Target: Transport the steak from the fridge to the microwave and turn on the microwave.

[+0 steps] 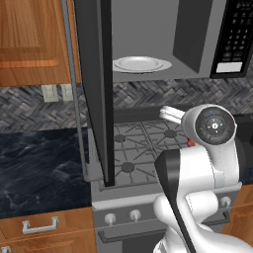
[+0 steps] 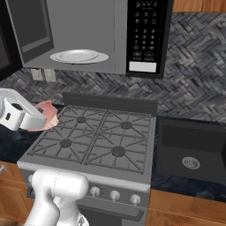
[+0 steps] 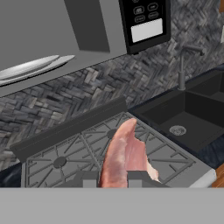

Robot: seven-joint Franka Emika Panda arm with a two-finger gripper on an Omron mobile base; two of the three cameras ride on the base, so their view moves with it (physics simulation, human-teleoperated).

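My gripper [image 3: 112, 179] is shut on the steak [image 3: 124, 155], a red-pink slab that sticks up between the two finger tips. The hand holds it in front of the middle of the gas stove [image 2: 99, 141], where the steak [image 2: 49, 115] pokes out past the white hand. A sliver of the steak [image 1: 190, 143] shows behind the arm. The microwave [image 2: 88, 26] hangs above the stove with its door [image 1: 94, 89] swung wide open to the left. A white plate [image 2: 79, 56] lies in its grey cavity, higher than the steak. The keypad panel [image 2: 146, 31] is on its right. The fridge is out of view.
A dark sink [image 2: 192, 152] with a faucet [image 3: 183, 65] lies right of the stove. A black counter [image 1: 39, 163] lies left of it, under wooden cabinets [image 1: 29, 39]. The open microwave door juts out over the stove's left edge.
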